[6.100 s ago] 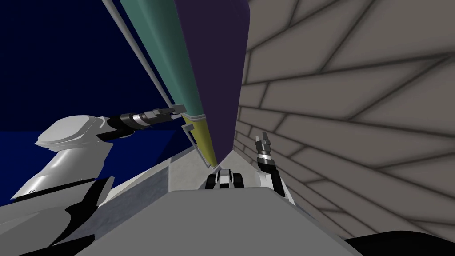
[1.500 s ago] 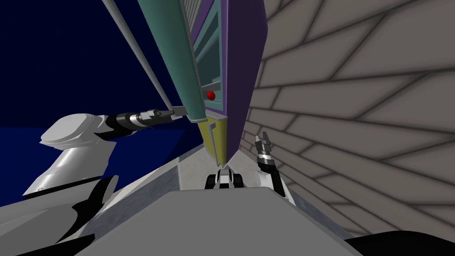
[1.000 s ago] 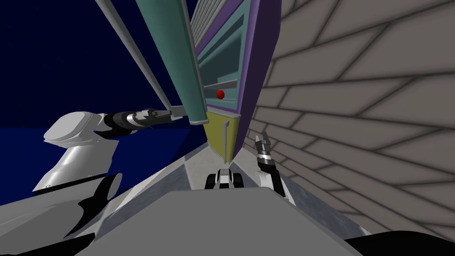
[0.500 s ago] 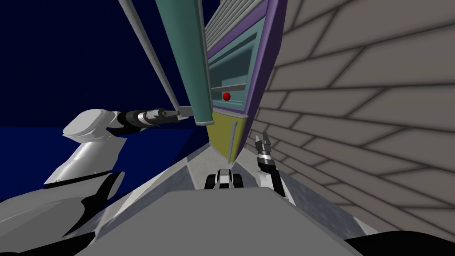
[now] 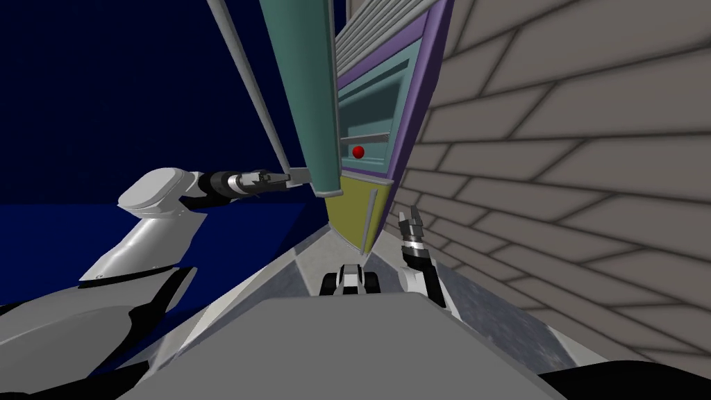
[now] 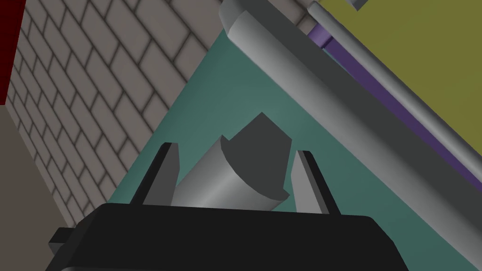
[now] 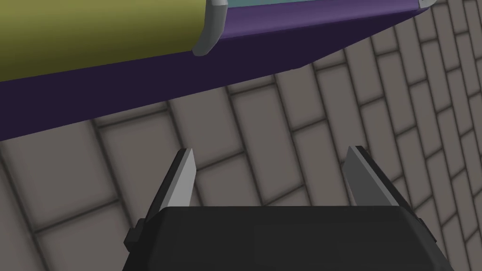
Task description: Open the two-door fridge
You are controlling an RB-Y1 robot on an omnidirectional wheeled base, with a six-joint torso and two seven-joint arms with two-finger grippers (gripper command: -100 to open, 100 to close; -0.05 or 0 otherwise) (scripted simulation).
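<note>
Head view: the two-door fridge [image 5: 425, 83], purple-bodied, stands against a grey brick wall [image 5: 576, 160] on the robot's right. Its teal upper door [image 5: 300, 83] is swung open toward the left, and a small red round item [image 5: 358, 151] lies under a shelf in the open compartment. The olive lower door [image 5: 349, 212] is closed. The left hand [image 5: 290, 178] meets the lower end of the upper door's long grey handle [image 5: 251, 94], beside the door's bottom corner. The right hand [image 5: 414, 223] is raised near the fridge's lower right side, touching nothing. Left wrist view: the two fingers [image 6: 165, 176] are clamped on the handle's rounded grey end, which fills the gap between them; the teal door face lies behind, with the olive door and the brick wall beyond. Right wrist view: the fingers stand apart with nothing between them, facing the brick wall, with the fridge's purple side and the olive door's edge beyond.
</note>
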